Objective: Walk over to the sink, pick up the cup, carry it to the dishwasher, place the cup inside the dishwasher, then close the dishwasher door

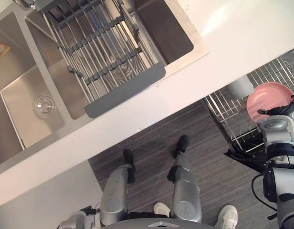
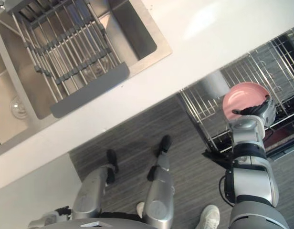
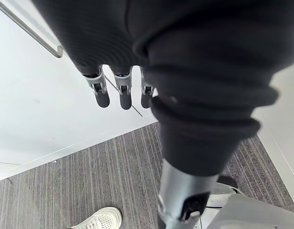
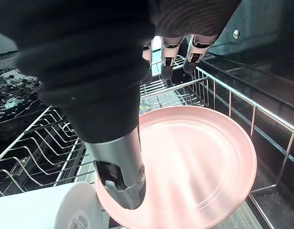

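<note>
The white cup [image 4: 47, 212] sits in the dishwasher rack [image 1: 228, 119], just beside the pink plate [image 4: 199, 162]. The right robot hand [image 2: 254, 112] hovers over that plate, fingers relaxed and empty. The left robot hand [image 3: 120, 93] hangs open, well away from the plate. Placing looks done; only the closing seems left.

A kitchen is shown. A stainless steel double sink [image 1: 23, 95] is set into a white countertop [image 1: 242, 33], with a draining rack [image 1: 97, 47] laid across one basin. Beneath the countertop's front edge, at the right, a wire dishwasher rack [image 1: 228, 119] is seen, loaded with a pink plate [image 1: 268, 98] and a white cup [image 1: 241, 87].
</note>
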Motion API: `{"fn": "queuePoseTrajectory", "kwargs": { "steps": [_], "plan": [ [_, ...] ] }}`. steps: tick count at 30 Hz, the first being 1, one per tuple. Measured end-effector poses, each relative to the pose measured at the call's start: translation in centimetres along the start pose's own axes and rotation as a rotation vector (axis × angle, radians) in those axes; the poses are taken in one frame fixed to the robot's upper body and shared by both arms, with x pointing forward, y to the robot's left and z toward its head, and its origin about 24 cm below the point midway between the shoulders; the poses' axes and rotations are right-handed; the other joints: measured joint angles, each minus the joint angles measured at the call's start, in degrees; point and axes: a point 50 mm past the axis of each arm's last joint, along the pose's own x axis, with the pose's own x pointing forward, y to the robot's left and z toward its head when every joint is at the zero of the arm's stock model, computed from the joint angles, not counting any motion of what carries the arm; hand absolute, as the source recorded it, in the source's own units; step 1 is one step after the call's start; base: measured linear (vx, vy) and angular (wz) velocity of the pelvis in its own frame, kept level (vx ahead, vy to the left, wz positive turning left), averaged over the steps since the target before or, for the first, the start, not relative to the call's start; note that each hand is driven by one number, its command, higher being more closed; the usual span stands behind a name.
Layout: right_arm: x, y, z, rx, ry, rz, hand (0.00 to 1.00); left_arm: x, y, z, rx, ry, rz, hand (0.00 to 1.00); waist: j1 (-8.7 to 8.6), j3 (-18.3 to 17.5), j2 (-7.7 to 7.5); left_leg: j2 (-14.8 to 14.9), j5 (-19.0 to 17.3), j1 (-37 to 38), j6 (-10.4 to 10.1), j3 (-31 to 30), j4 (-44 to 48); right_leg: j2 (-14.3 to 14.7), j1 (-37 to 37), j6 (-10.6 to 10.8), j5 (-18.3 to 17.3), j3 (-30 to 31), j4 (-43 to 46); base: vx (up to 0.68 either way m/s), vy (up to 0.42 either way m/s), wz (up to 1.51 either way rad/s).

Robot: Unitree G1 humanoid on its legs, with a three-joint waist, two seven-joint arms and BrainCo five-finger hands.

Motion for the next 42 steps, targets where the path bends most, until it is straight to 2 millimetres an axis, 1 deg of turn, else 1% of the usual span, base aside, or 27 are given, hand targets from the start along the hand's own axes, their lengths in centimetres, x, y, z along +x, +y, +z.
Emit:
{"fn": "queuePoseTrajectory", "kwargs": {
  "steps": [2,5,9,11,13,14,16,17,19,20,21,22,23,24,26,27,28,29,30,32,34,35,36,37,39,41,42],
  "plan": [
    [0.0,0.0,0.2,0.012,-0.006,0.0,0.0,0.0,0.0,0.0,0.0,-0.001,0.0,0.0,-0.08,0.2,-0.25,0.0,0.0,0.2,0.0,0.0,0.0,0.0,0.2,0.0,0.0,0.0,0.0,-0.01,0.041,0.0],
    [-0.1,-0.3,0.0,0.09,-0.002,-0.003,0.0,0.0,0.0,0.2,-0.001,-0.015,0.0,0.0,-0.09,0.5,-0.79,0.1,0.0,0.6,0.0,-0.1,0.1,0.0,0.7,0.0,0.0,-0.1,0.0,-0.01,0.041,0.01],
    [-1.4,-0.6,0.1,0.239,-0.072,0.004,0.0,0.0,-0.1,0.3,-0.001,-0.033,-0.002,0.0,-0.6,0.4,-1.13,0.3,-0.5,3.9,-0.1,-0.2,-0.1,0.3,4.1,0.2,-0.5,0.0,0.0,0.0,0.046,-0.03],
    [-2.2,-0.6,-0.2,0.311,-0.082,0.008,0.0,0.0,0.0,0.1,-0.006,-0.028,0.002,0.0,-1.28,-0.5,-2.2,0.3,-0.7,4.7,-0.2,0.1,-0.2,0.3,4.6,0.4,-0.6,0.3,0.0,-0.02,0.043,-0.1],
    [-3.0,-1.0,-1.2,0.359,-0.074,-0.007,0.0,0.0,0.5,-0.2,-0.001,-0.011,0.02,0.0,-2.01,-1.7,-4.08,0.6,-1.0,6.0,-0.4,1.0,-0.4,0.7,5.2,0.6,-0.8,1.0,-0.1,0.0,0.025,-0.21],
    [-3.2,-1.6,-2.4,0.364,-0.051,-0.033,0.0,-0.1,0.9,-0.7,-0.006,0.006,0.035,0.0,-2.41,-3.1,-5.13,0.7,-1.0,7.1,-0.4,1.6,-1.0,0.9,5.7,0.7,-0.9,1.5,-0.1,0.02,0.015,-0.25],
    [-3.5,-2.8,-4.3,0.364,-0.01,-0.096,0.0,-0.1,1.4,-1.7,0.005,0.044,0.055,0.0,-3.0,-5.7,-6.21,0.9,-1.1,9.0,-0.6,2.4,-2.1,1.3,6.5,0.9,-1.2,2.3,-0.1,0.05,0.015,-0.35],
    [-3.5,-4.8,-6.5,0.389,0.05,-0.174,0.0,-0.3,2.1,-3.2,-0.013,0.093,0.084,0.0,-3.56,-8.9,-7.56,1.2,-1.3,11.4,-0.9,4.4,-3.4,1.9,7.3,1.1,-1.5,4.0,-0.1,0.06,0.016,-0.48],
    [-3.5,-6.4,-8.0,0.428,0.099,-0.244,0.0,-0.5,2.6,-4.2,-0.016,0.133,0.099,0.0,-4.46,-10.7,-8.22,1.3,-1.5,12.6,-1.1,5.2,-4.2,2.1,7.9,1.2,-1.9,4.6,-0.1,0.05,0.012,-0.35],
    [-3.5,-7.9,-10.0,0.466,0.159,-0.305,0.0,-0.6,3.0,-5.1,-0.033,0.172,0.114,0.0,-5.47,-12.6,-8.68,1.6,-2.0,13.6,-1.3,5.7,-4.3,2.4,8.4,1.3,-2.3,4.9,-0.1,0.05,0.011,-0.33],
    [-3.5,-9.2,-12.2,0.503,0.231,-0.353,0.0,-0.8,3.3,-6.0,-0.046,0.209,0.125,0.0,-5.73,-14.5,-9.14,1.9,-2.4,14.4,-1.4,6.8,-4.5,2.9,8.5,1.3,-2.4,5.9,-0.1,0.05,0.005,-0.36],
    [-3.5,-10.1,-13.9,0.557,0.291,-0.382,0.0,-0.9,3.5,-6.7,-0.049,0.24,0.13,0.0,-6.29,-16.0,-9.3,1.9,-2.5,14.9,-1.4,7.4,-5.0,3.1,8.5,1.4,-2.6,5.9,-0.1,0.05,-0.002,-0.35],
    [-3.8,-11.0,-16.2,0.649,0.376,-0.409,0.0,-1.1,3.7,-7.6,-0.059,0.281,0.137,0.0,-7.0,-17.7,-9.43,2.0,-2.4,15.8,-1.5,7.9,-5.8,3.4,8.8,1.5,-2.8,6.0,-0.1,0.06,-0.008,-0.2],
    [-4.1,-11.5,-17.8,0.729,0.431,-0.426,0.0,-1.2,3.9,-8.1,-0.079,0.309,0.141,0.0,-7.69,-18.3,-9.38,2.2,-2.4,16.8,-1.6,8.1,-6.3,3.6,9.5,1.6,-3.0,6.0,-0.1,0.06,-0.003,-0.15],
    [-4.8,-11.5,-19.8,0.864,0.494,-0.422,0.0,-1.3,4.0,-8.8,-0.095,0.349,0.138,0.0,-8.78,-18.5,-9.26,2.4,-2.5,18.3,-1.8,8.4,-6.7,3.9,10.6,1.7,-3.3,6.0,-0.1,0.02,0.001,-0.09],
    [-5.5,-11.4,-21.2,0.921,0.526,-0.392,0.0,-1.4,4.0,-9.2,-0.098,0.369,0.134,0.0,-9.28,-19.3,-9.06,2.3,-2.4,18.4,-1.8,8.8,-7.2,3.9,10.6,1.7,-3.4,6.0,-0.1,-0.01,0.002,-0.07],
    [-6.1,-10.7,-22.0,0.967,0.546,-0.353,0.0,-1.4,4.0,-9.5,-0.103,0.382,0.134,0.0,-9.44,-19.5,-8.88,2.3,-2.4,18.6,-1.9,9.0,-7.2,4.0,10.6,1.7,-3.4,6.0,-0.1,-0.02,0.0,-0.05],
    [-6.3,-10.2,-22.2,0.994,0.549,-0.329,0.0,-1.4,4.0,-9.6,-0.106,0.389,0.134,0.0,-9.45,-19.6,-8.79,2.4,-2.4,18.6,-1.9,9.1,-7.2,4.0,10.6,1.7,-3.4,6.1,-0.1,-0.02,-0.001,-0.05],
    [-6.9,-8.8,-22.5,1.058,0.544,-0.269,0.0,-1.4,3.9,-9.7,-0.114,0.391,0.129,0.0,-9.09,-19.9,-8.36,2.3,-2.2,18.9,-2.0,9.2,-7.5,3.9,10.6,1.6,-3.5,6.1,-0.1,-0.03,-0.007,0.0],
    [-7.9,-7.0,-22.9,1.115,0.564,-0.223,0.0,-1.4,3.6,-9.9,-0.139,0.392,0.124,0.0,-8.3,-20.5,-7.7,2.3,-1.7,19.1,-2.0,8.9,-8.2,3.8,10.7,1.4,-3.7,5.8,-0.1,-0.02,-0.01,0.09],
    [-9.8,-3.5,-23.4,1.215,0.629,-0.173,0.0,-1.3,3.1,-10.1,-0.145,0.385,0.119,0.0,-7.15,-21.3,-6.15,2.3,-1.3,19.0,-2.1,7.7,-8.4,3.6,11.5,1.4,-4.0,4.5,-0.2,-0.01,-0.005,0.26],
    [-10.3,-2.7,-23.4,1.233,0.644,-0.157,0.0,-1.3,2.9,-10.2,-0.145,0.385,0.118,0.0,-6.92,-21.4,-5.79,2.3,-1.2,19.0,-2.1,7.4,-8.6,3.5,11.7,1.4,-4.1,4.1,-0.2,-0.02,0.0,0.34],
    [-11.3,-1.0,-23.4,1.265,0.676,-0.125,0.0,-1.3,2.8,-10.3,-0.147,0.384,0.116,0.0,-6.23,-21.5,-5.18,2.2,-0.8,19.2,-2.0,6.4,-9.3,3.3,12.1,1.5,-4.3,3.5,-0.4,-0.02,0.008,0.39],
    [-12.1,0.6,-23.2,1.284,0.7,-0.084,0.0,-1.2,2.7,-10.2,-0.149,0.373,0.114,0.0,-5.79,-21.6,-4.26,2.1,-0.5,19.2,-1.9,5.9,-9.5,3.0,12.6,1.6,-4.5,2.5,-0.4,-0.03,0.013,0.39],
    [-12.8,2.6,-22.2,1.32,0.715,-0.024,0.0,-1.1,2.4,-10.1,-0.152,0.356,0.108,0.0,-4.66,-21.4,-3.19,1.8,0.0,19.0,-1.9,4.9,-10.2,2.6,12.9,1.7,-4.5,1.6,-0.5,-0.03,0.012,0.33],
    [-13.6,4.6,-21.3,1.365,0.741,0.029,0.0,-1.1,2.1,-10.2,-0.154,0.353,0.103,0.0,-4.01,-21.2,-2.7,1.7,0.6,19.3,-1.8,3.7,-10.8,2.4,13.7,2.0,-4.7,0.6,-0.5,-0.02,0.008,0.3],
    [-13.7,4.9,-21.2,1.375,0.746,0.035,0.0,-1.1,2.1,-10.2,-0.154,0.351,0.102,0.0,-3.76,-21.2,-2.7,1.6,0.8,19.4,-1.8,3.3,-11.1,2.3,14.0,2.1,-4.8,0.2,-0.5,-0.01,0.005,0.2]
  ]
}}
